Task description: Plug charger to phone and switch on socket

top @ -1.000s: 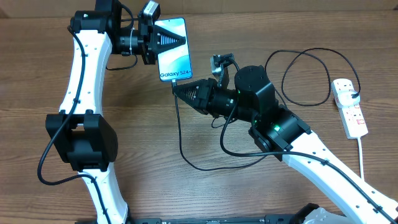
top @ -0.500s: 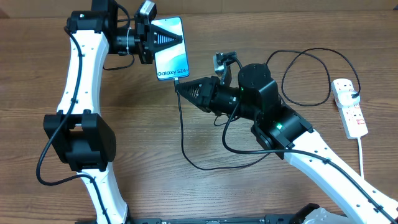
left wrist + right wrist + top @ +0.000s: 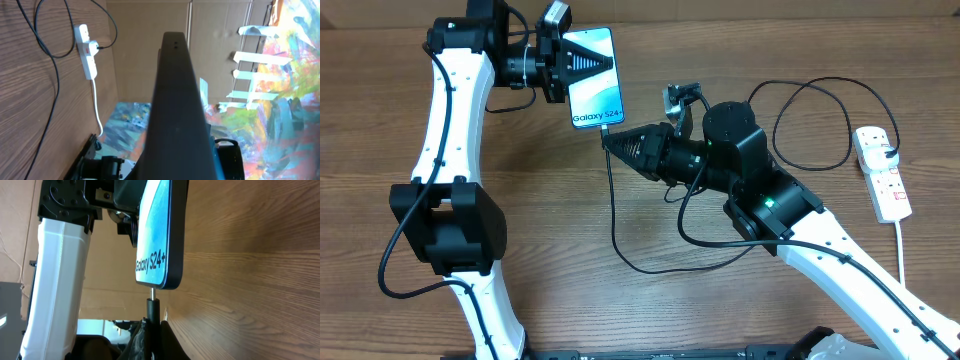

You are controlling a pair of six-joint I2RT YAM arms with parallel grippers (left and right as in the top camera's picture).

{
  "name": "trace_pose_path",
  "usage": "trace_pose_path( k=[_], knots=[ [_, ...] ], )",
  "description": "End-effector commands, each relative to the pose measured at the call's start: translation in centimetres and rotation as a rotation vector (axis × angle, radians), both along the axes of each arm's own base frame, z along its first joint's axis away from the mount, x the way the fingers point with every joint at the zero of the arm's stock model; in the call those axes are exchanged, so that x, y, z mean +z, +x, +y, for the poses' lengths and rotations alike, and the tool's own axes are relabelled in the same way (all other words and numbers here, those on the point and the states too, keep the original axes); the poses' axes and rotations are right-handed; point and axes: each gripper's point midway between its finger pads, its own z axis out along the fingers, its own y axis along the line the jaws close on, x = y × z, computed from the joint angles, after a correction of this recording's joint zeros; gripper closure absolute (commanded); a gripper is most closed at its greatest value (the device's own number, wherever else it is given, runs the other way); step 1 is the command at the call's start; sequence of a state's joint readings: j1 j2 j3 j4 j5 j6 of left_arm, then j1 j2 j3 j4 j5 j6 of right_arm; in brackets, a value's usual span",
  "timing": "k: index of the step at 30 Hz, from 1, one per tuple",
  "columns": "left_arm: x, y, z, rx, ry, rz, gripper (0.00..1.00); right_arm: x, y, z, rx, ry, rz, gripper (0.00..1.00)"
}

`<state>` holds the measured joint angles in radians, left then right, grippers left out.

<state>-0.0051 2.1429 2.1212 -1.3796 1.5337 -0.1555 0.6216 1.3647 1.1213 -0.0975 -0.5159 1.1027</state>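
Phone [image 3: 595, 100]: near the surface's [image 3: 740, 40] far edge, left of middle, held in our left pincer [image 3: 605, 62], which is clamped on it with one finger over the screen.
Right pincer [image 3: 606, 139]: closed on the charger [image 3: 616, 230] just behind its plug [image 3: 152, 309]. The tip meets the phone's bottom edge; we cannot tell whether it is seated.
Handling: we judge the phone rigid, slick and breakable. The cable is limp, so we grip the stiff plug.
Socket [image 3: 883, 172]: near the right edge, untouched.

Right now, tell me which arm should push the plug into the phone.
Right. The right end effector grips the charger plug, its tip at the phone's bottom edge; the left end effector is busy holding the phone.
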Motion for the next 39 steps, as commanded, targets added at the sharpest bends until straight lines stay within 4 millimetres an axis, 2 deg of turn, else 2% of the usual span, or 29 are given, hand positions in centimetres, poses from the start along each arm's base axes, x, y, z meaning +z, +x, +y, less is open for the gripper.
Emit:
trace_pose_path(
  k=[1,16,27,39],
  knots=[
    [2.8,-1.2,-0.4,-0.019,-0.046,-0.044,0.96,-0.3,0.7,-0.4,-0.025,-0.008,-0.007,0.96],
    [2.8,-1.2,-0.5,-0.02,-0.045,0.01,0.96,-0.3,0.7,-0.3,-0.025,-0.008,-0.007,0.96],
    [2.9,-1.5,-1.8,-0.053,-0.046,-0.041,0.96,-0.3,0.7,-0.3,-0.024,-0.008,-0.007,0.96],
    [2.9,-0.9,-0.9,-0.03,-0.046,-0.034,0.96,-0.3,0.6,-0.3,-0.015,-0.006,-0.005,0.97]
  ],
)
